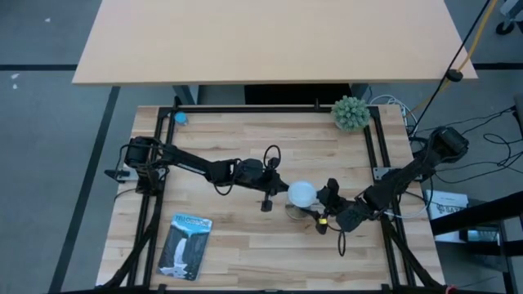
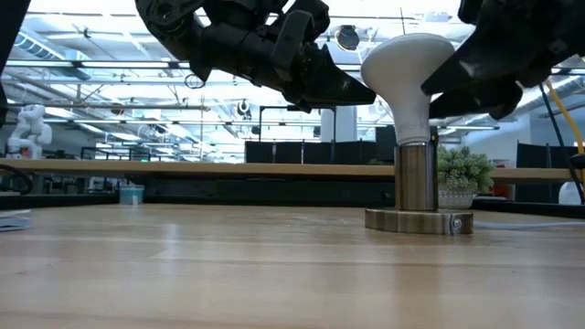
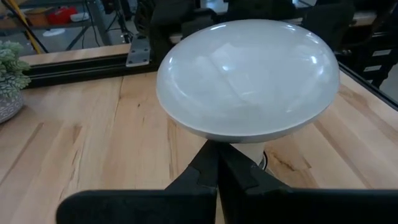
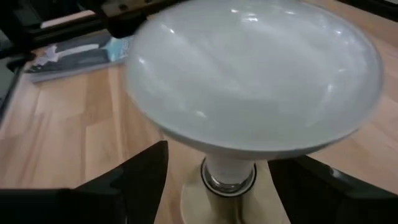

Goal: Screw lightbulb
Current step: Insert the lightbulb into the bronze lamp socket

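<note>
The white frosted lightbulb (image 2: 409, 71) stands upright, its pale neck seated in the top of a brushed-metal cylindrical socket (image 2: 415, 175) that rises from a round flat base (image 2: 420, 221) on the light wooden worktop (image 1: 245, 237), right of centre. In the low view the neck enters the socket squarely, so the bulb looks at least started in its thread; how deep it sits cannot be judged.

The right hand (image 4: 217, 180) has its two dark fingers spread wide, one on each side of the neck just under the globe, and neither is touching it. That straddling position looks chosen so the fingers can close on the narrow neck, where a grip would turn the bulb without squeezing the glass dome.

The left hand (image 3: 217, 174) comes in from the other side with its fingers pressed together into a single point beneath the globe's rim, holding nothing. From there it probably serves to steady or nudge the bulb rather than to grasp it; whether its tip touches the neck cannot be told.

A small green potted plant (image 1: 350, 113) sits at the far right corner, and a flat blue-and-grey package (image 1: 185, 245) lies near the front left, both well apart from the work.
</note>
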